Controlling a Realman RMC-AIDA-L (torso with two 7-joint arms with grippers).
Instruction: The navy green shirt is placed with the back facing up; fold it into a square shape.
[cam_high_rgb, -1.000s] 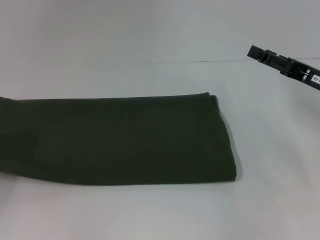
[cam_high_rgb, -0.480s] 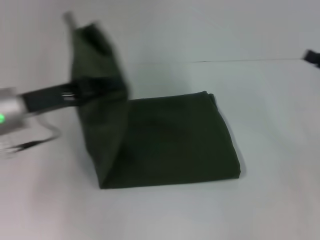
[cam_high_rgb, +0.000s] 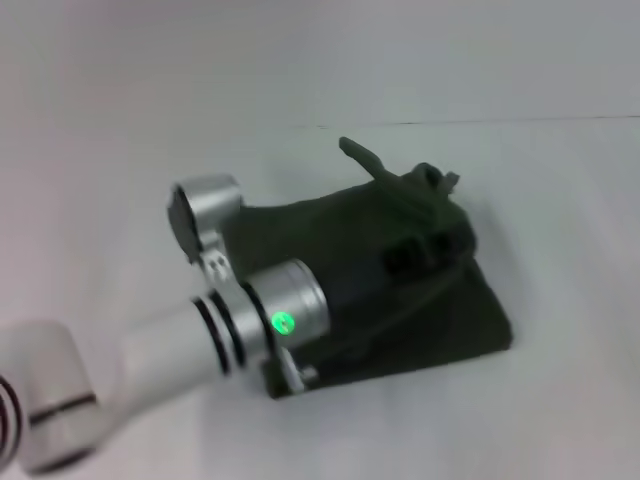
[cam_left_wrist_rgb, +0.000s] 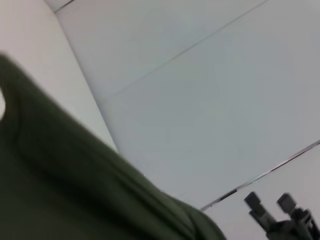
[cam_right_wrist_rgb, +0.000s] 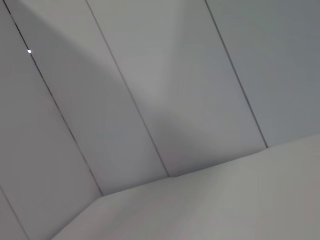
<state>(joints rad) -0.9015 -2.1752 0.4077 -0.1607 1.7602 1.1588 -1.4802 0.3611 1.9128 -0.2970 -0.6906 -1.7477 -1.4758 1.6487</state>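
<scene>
Head view shows the navy green shirt (cam_high_rgb: 470, 310) lying on the white table (cam_high_rgb: 560, 200) right of centre as a compact, roughly square bundle; a second ago it stretched as a long folded strip running off the left edge of the picture, and half a second ago its left end was lifted upright. That end has since been carried across to the right, so the strip is now doubled over on itself. The left gripper (cam_high_rgb: 425, 195) reaches across the cloth to its far right corner, where a bunched bit of fabric sits at the fingertips; it appears closed on the shirt, though the fingers are partly hidden by cloth. The left wrist view shows dark green fabric filling its near field, which fits that. The right gripper, seen at the right edge a second ago, has left the head view; the left wrist view catches it (cam_left_wrist_rgb: 272, 210) farther off, and its fingers are spread. By my judgement the squaring fold is nearly made; release and smoothing remain.
</scene>
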